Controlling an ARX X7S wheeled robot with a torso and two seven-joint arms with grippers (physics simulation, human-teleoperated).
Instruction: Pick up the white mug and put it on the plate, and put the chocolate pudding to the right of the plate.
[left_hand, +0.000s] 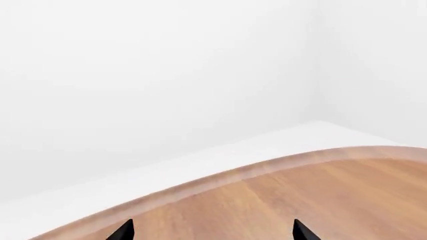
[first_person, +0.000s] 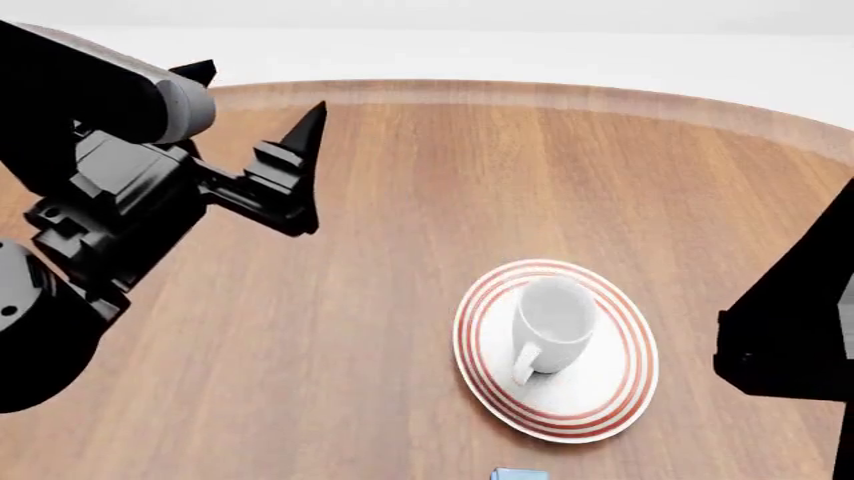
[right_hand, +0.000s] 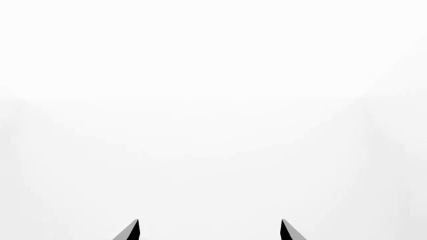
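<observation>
A: What is cut off?
B: Only a blue corner of the chocolate pudding (first_person: 518, 474) is seen, just below the plate (first_person: 621, 395).

A: And the white mug (first_person: 553, 323)?
B: It is stood upright on the plate.

A: The grippers?
B: The left gripper (first_person: 254, 130) is held spread and empty beyond the plate over the table (first_person: 400, 300); the right gripper (right_hand: 210, 231) is parted, faced at blank white.

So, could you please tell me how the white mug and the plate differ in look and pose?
The white mug is plain, with no markings, while the plate has concentric red rings round its rim. The mug stands upright, open mouth up, with a loop handle; the plate lies flat on the table and is clearly wider. The mug rests on the plate. Both are white and round.
</observation>
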